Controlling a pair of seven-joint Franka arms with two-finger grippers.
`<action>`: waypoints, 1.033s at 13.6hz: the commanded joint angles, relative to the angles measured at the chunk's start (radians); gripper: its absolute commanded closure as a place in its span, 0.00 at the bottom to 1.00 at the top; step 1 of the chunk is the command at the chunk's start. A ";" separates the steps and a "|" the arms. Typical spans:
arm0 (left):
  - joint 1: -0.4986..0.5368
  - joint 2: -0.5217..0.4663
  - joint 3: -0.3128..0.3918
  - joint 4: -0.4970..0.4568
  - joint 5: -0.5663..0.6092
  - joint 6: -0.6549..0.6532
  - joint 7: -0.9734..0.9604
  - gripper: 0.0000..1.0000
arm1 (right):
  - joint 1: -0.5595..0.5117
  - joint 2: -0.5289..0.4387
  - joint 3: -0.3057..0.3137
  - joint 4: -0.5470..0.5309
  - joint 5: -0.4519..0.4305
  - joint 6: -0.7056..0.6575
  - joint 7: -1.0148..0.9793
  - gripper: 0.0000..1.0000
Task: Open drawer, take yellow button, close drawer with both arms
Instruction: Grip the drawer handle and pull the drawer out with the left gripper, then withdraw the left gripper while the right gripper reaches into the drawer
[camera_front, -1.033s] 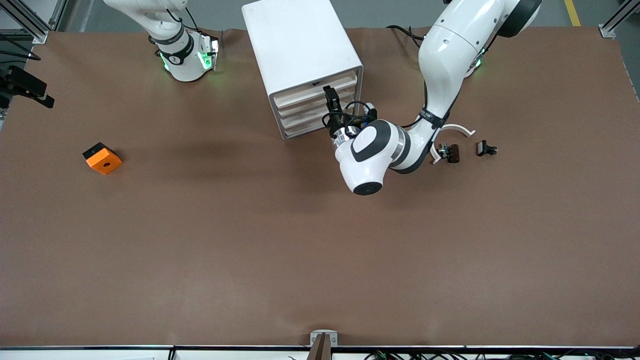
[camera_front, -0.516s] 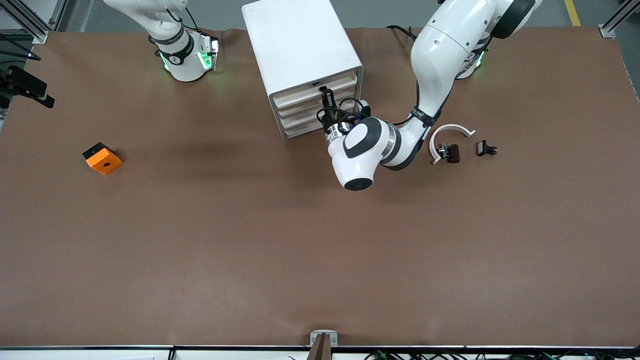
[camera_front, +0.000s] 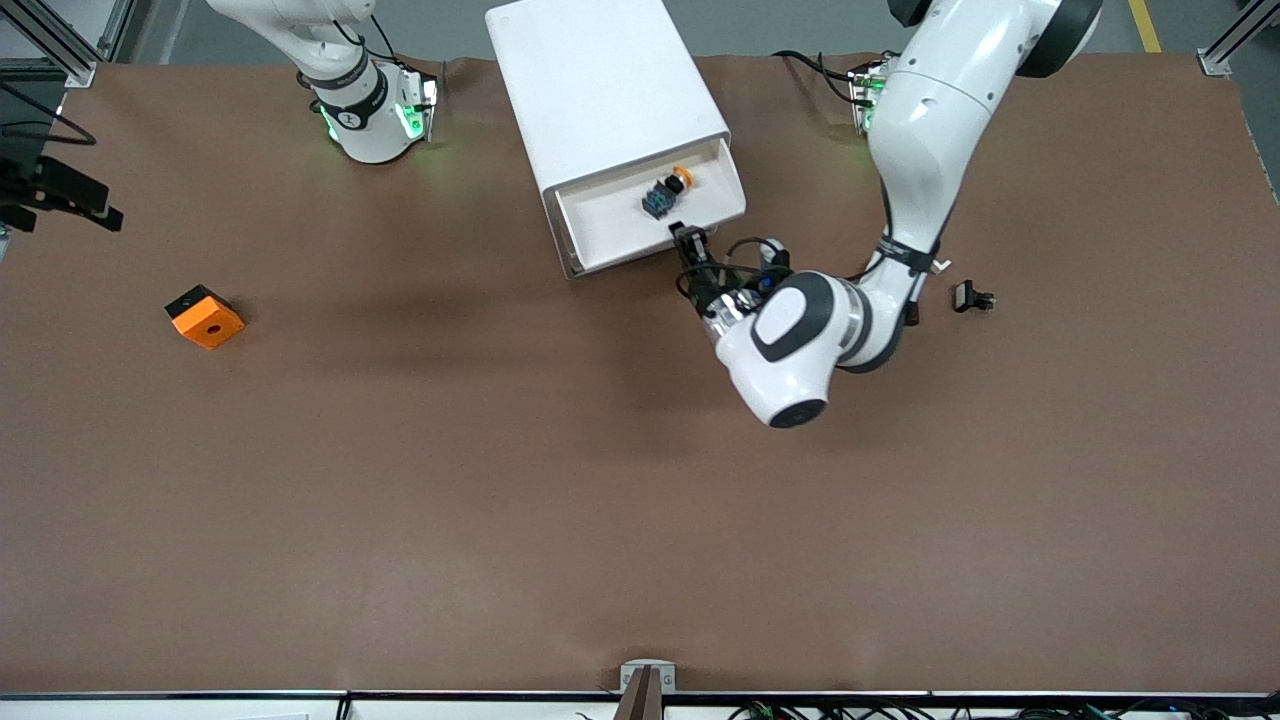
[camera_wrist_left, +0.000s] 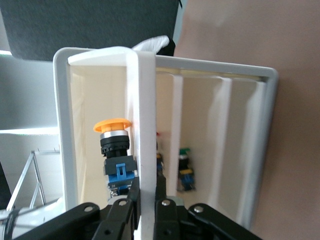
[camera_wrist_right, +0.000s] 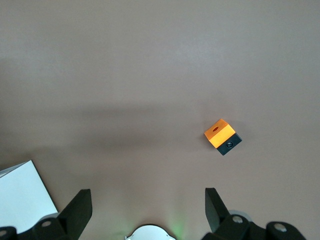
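The top drawer (camera_front: 612, 222) stands pulled out of the white cabinet (camera_front: 600, 90). The button (camera_front: 668, 190), with an orange cap on a black and blue body, lies inside it. My left gripper (camera_front: 686, 239) is shut on the drawer's front wall, one finger on each side. In the left wrist view, the left gripper (camera_wrist_left: 147, 189) clamps that wall (camera_wrist_left: 145, 120), and the button (camera_wrist_left: 115, 147) sits just inside it. My right gripper (camera_wrist_right: 147, 207) is open and empty, high over the table's right-arm end; it shows at the front view's left edge.
An orange block (camera_front: 204, 316) with a black hole lies toward the right arm's end and shows in the right wrist view (camera_wrist_right: 222, 136). A small black clip (camera_front: 972, 297) lies by the left arm's elbow. Another small part with a green cap (camera_wrist_left: 184, 167) sits in a lower drawer.
The left gripper has drawn back toward the front camera with the drawer's front wall in its grip. The top drawer has slid open and the button now shows. The right arm sinks slightly.
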 joint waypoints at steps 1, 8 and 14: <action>0.037 0.001 0.019 0.008 0.002 0.020 0.029 1.00 | -0.005 0.050 -0.005 0.027 -0.005 0.005 0.002 0.00; 0.069 -0.013 0.026 0.057 0.009 0.052 0.089 0.00 | -0.051 0.160 -0.006 0.050 -0.008 0.063 0.021 0.00; 0.079 -0.023 0.118 0.133 0.149 0.052 0.193 0.00 | 0.095 0.147 0.006 0.042 0.075 0.043 0.418 0.00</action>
